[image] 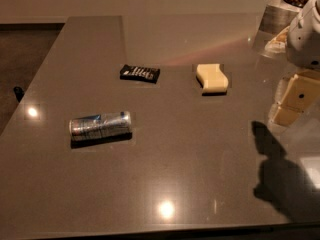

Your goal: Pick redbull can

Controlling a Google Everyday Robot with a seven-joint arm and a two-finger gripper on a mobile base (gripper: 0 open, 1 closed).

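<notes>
Claw hangs far right; redbull can lies sideways, left-right.

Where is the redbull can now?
In the camera view, the redbull can lies on its side on the left of the table, nearer the camera than the black packet; the gripper hangs at the right edge.

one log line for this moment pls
phase: pre-grasp | redbull can: on its side, table left, not held | gripper: right edge, apart from can | black packet, cream block: farther back
</notes>
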